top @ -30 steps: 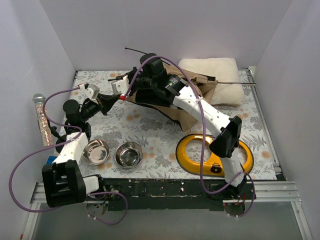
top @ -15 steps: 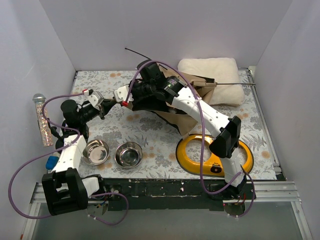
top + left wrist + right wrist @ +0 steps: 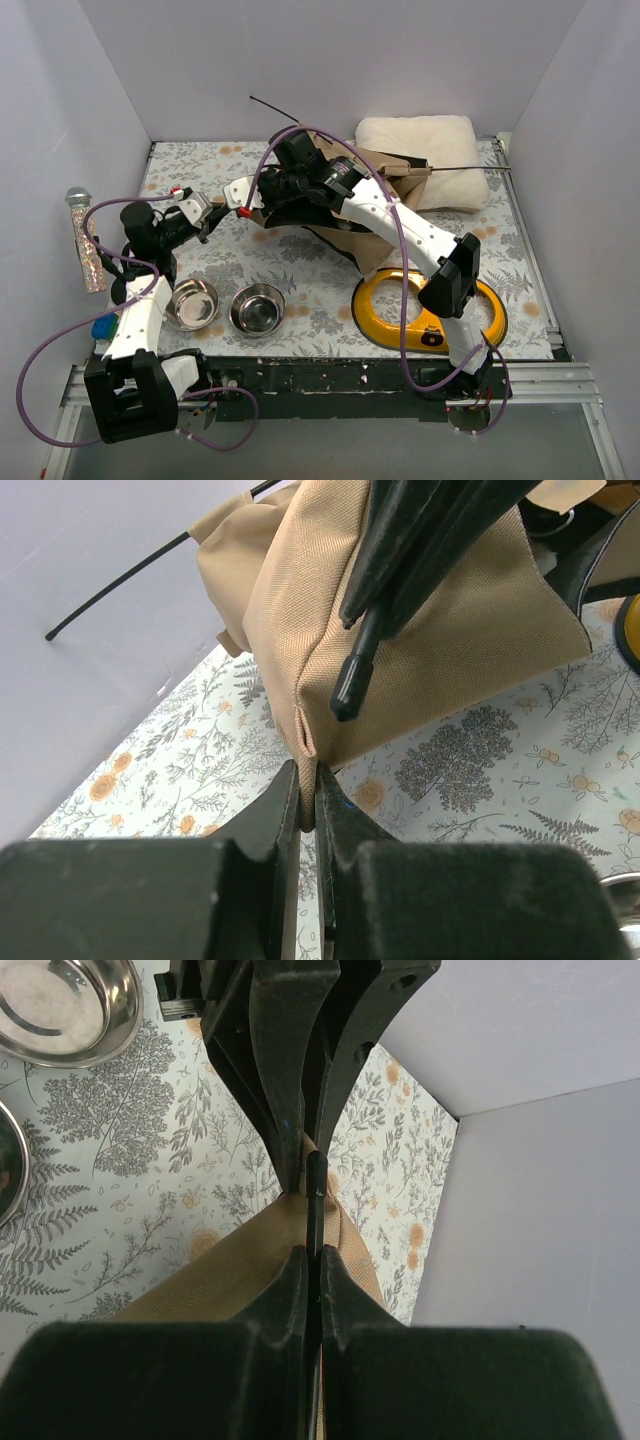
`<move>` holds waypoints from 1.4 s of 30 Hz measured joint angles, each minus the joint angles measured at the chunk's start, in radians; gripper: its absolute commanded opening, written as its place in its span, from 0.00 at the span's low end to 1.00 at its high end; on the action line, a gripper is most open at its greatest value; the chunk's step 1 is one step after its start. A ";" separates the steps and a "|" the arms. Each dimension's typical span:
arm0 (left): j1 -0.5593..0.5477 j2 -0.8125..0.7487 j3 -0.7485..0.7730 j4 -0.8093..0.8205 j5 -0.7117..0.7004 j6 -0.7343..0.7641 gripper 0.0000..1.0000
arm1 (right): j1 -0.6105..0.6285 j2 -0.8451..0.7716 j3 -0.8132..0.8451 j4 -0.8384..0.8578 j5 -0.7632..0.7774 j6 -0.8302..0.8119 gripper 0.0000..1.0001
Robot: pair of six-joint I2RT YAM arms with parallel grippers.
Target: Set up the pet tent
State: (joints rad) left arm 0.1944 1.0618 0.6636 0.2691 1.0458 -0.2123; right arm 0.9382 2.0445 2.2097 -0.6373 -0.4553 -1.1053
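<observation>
The pet tent [image 3: 362, 243] lies collapsed at the back middle of the table, tan fabric with black lining. My left gripper [image 3: 218, 212] is shut on a tan fabric corner of the tent [image 3: 330, 650], pinched between its jaws [image 3: 307, 775]. My right gripper [image 3: 255, 200] faces it from the other side and is shut on a thin black rod [image 3: 314, 1195] over the tan fabric [image 3: 225, 1275]. In the left wrist view the rod's capped tip [image 3: 345, 695] hangs just above the pinched corner. Another rod [image 3: 275, 105] pokes out toward the back wall.
A cream cushion [image 3: 425, 150] lies at the back right with a rod [image 3: 470, 168] across it. A yellow oval bowl stand [image 3: 380, 300] sits front right. Two steel bowls [image 3: 192, 303] [image 3: 258, 308] stand front left. A glittery tube [image 3: 85, 240] leans on the left wall.
Both grippers have shifted a little toward the near side, the left pulling the tent's corner with it. Both grips have stayed shut.
</observation>
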 measured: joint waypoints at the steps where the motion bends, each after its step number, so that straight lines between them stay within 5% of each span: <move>1: 0.000 -0.001 0.000 -0.003 0.001 0.003 0.00 | 0.001 0.000 0.000 0.000 0.005 0.002 0.01; 42: 0.000 -0.011 0.000 -0.035 0.013 0.022 0.00 | 0.027 0.018 -0.016 0.010 0.121 -0.023 0.01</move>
State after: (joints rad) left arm 0.1947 1.0508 0.6636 0.2337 1.0592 -0.1902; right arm 0.9649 2.0621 2.1933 -0.6270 -0.3347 -1.1286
